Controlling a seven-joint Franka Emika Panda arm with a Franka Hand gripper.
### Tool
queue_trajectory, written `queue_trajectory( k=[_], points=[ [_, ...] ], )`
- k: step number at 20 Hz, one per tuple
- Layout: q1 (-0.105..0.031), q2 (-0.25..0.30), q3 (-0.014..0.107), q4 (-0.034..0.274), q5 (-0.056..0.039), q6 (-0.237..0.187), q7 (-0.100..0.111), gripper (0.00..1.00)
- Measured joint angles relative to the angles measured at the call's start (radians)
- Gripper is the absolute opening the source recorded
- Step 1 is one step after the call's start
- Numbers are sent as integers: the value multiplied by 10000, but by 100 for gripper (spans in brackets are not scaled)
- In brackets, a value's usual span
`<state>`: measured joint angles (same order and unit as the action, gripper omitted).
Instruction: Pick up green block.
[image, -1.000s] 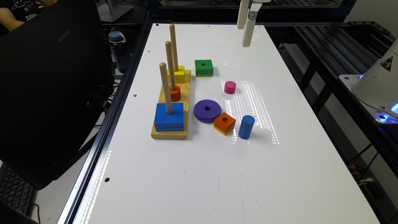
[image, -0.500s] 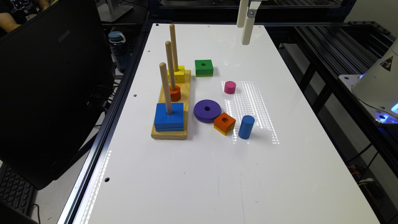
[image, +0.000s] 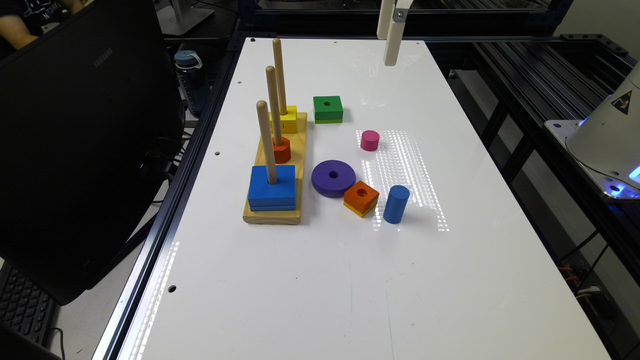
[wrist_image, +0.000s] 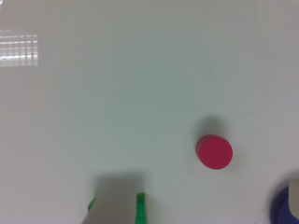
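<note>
Green block (image: 328, 108) beside wooden pegboard (image: 278, 200)

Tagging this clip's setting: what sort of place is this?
Probably a robotics lab bench: a white table on a black metal frame, a monitor beside it, and toy blocks like the green block.

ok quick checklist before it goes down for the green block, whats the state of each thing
1. Green block lying flat on the table, hole up: ok.
2. Space around the block: ok, a gap to the peg board and to the pink cylinder.
3. Pincer high above the table, touching nothing: ok.
4. Pincer lined up over the block: not ok, it hangs toward the exterior view's right of it.
5. Pincer open: cannot tell.
6. Block in wrist view: only partly, a green edge behind a finger.
</note>
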<state>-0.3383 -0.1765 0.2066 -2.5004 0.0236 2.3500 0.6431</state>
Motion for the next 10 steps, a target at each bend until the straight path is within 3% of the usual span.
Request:
queue_trajectory(
  k=[6,10],
  points=[
    [-55,311,0,303,-68,2,0,100],
    [-182,579,-2,600,-127,2,-66,100]
  ],
)
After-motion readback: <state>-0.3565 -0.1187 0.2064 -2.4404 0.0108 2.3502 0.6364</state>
